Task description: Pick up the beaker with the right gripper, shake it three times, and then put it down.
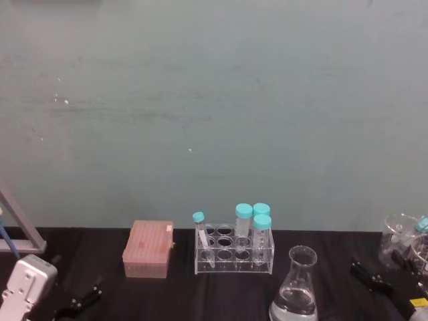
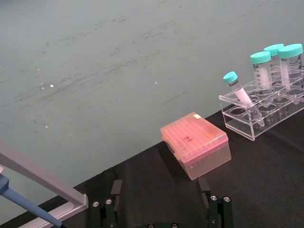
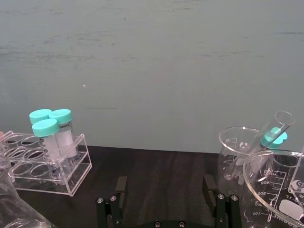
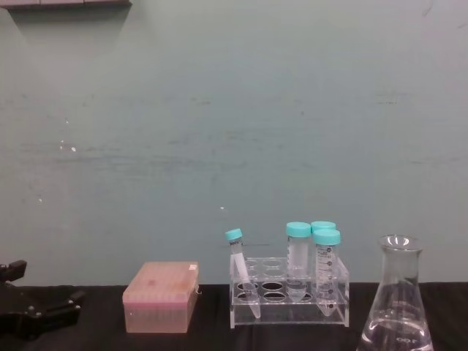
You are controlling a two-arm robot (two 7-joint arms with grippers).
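The beaker [image 1: 295,286] is a clear conical flask standing upright on the black table, just right of the tube rack; it also rises at the right in the chest view [image 4: 395,307], and its glass edge shows in the right wrist view [image 3: 14,214]. My right gripper [image 3: 165,190] is open, low over the table, with nothing between its fingers. In the head view the right gripper [image 1: 372,276] lies to the right of the flask, apart from it. The left gripper [image 2: 160,190] is open and sits at the far left [image 1: 80,301], facing a pink box.
A clear rack [image 1: 234,251] holds several teal-capped tubes. A pink tip box [image 1: 148,249] stands left of it. Glass beakers [image 1: 403,239] crowd the right edge, close beside the right gripper [image 3: 273,192]. A white part of the left arm shows at the left front.
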